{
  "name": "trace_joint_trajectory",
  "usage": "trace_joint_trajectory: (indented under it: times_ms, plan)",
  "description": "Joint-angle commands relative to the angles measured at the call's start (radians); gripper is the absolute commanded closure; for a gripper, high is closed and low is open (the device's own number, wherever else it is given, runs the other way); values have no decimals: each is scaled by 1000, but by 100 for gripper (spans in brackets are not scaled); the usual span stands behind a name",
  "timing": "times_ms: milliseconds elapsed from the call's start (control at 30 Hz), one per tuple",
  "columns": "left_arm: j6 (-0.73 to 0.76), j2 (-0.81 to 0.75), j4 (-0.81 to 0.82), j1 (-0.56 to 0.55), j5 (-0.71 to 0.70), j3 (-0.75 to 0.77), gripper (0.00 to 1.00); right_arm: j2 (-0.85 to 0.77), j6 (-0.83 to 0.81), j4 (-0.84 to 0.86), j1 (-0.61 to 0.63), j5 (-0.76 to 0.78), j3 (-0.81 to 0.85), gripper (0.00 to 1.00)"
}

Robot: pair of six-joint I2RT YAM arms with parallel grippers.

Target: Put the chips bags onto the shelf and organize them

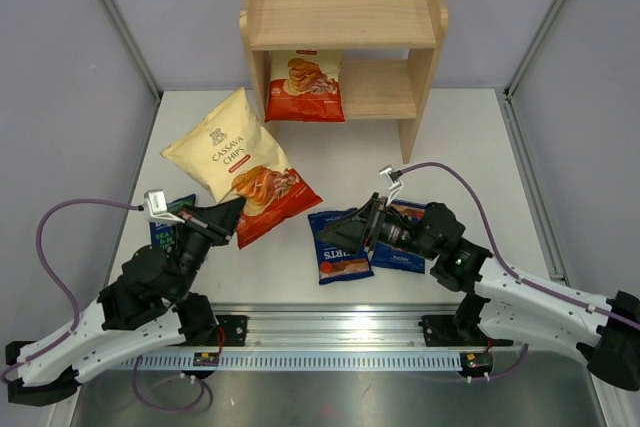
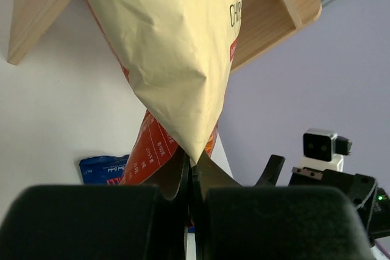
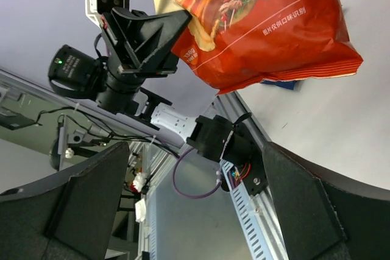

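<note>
My left gripper (image 1: 232, 213) is shut on the side edge of a cream-and-red cassava chips bag (image 1: 240, 169) and holds it tilted above the table, in front of the wooden shelf (image 1: 345, 17). In the left wrist view the fingers (image 2: 192, 168) pinch the bag's side edge. A second cassava bag (image 1: 305, 87) stands on the shelf's lower tier, at the left. Two dark blue Burts bags (image 1: 340, 247) (image 1: 405, 239) lie flat by my right gripper (image 1: 352, 227), which is open and empty above them. A blue-green Burts bag (image 1: 168, 229) lies partly under my left arm.
The shelf's top tier (image 1: 340, 15) and the right half of its lower tier (image 1: 385, 87) are bare. Grey walls enclose the table on the left, right and back. A metal rail (image 1: 330, 332) runs along the near edge.
</note>
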Motion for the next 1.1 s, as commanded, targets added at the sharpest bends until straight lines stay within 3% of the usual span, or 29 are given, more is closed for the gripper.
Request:
trace_joint_trajectory:
  times_ms: [0,267,667,733,900,1067]
  plan:
    - [-56,-32,184,-2,-56,-10,100,82,-60,239,69,180,-17,2]
    - [-229,-21,500,-1,76,-154,100,289,-58,537,146,314,-8,3]
    - [-361,148,854,-1,179,-239,100,294,-58,600,187,525,-75,4]
    - [-377,169,868,-1,185,-237,100,285,-61,584,189,547,-83,4]
    - [-418,187,855,-2,203,-228,100,272,-107,745,189,553,-137,8]
    - [-551,253,821,-4,266,-231,100,274,-170,809,189,524,-132,17]
